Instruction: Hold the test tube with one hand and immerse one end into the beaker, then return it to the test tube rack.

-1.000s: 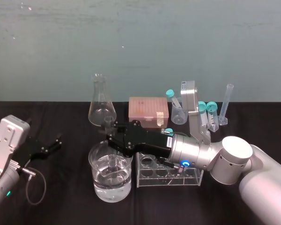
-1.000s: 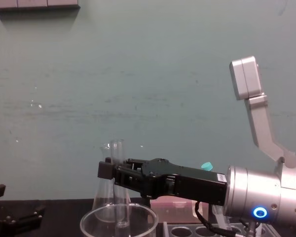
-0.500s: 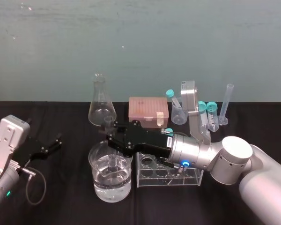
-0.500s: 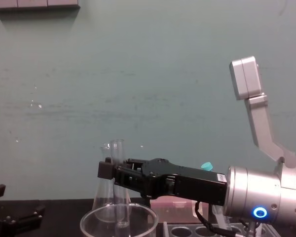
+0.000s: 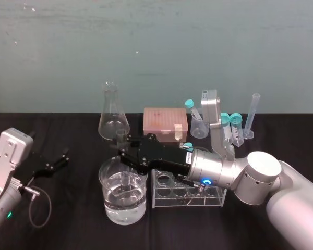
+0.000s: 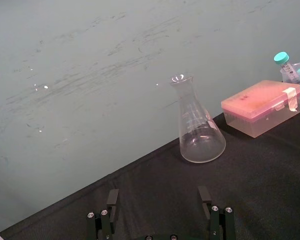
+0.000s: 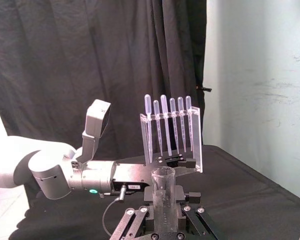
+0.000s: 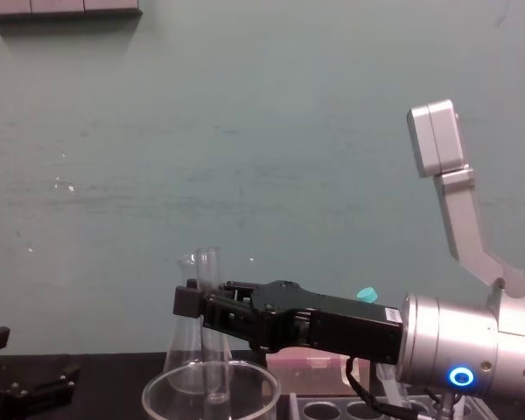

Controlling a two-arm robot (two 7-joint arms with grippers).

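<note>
No visible change since a second ago in right gripper point(image 5: 124, 155), test tube point(image 8: 209, 273) or beaker point(image 5: 108, 204)

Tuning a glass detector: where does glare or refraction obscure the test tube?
Head view: the test tube, held by the right gripper, looks bent below the waterline in the beaker. Chest view: it overlaps the clear flask behind. The left gripper sits parked at the table's left.

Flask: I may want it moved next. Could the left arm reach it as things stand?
Probably yes: the left gripper, jaws open, faces the flask with only black cloth between.
</note>
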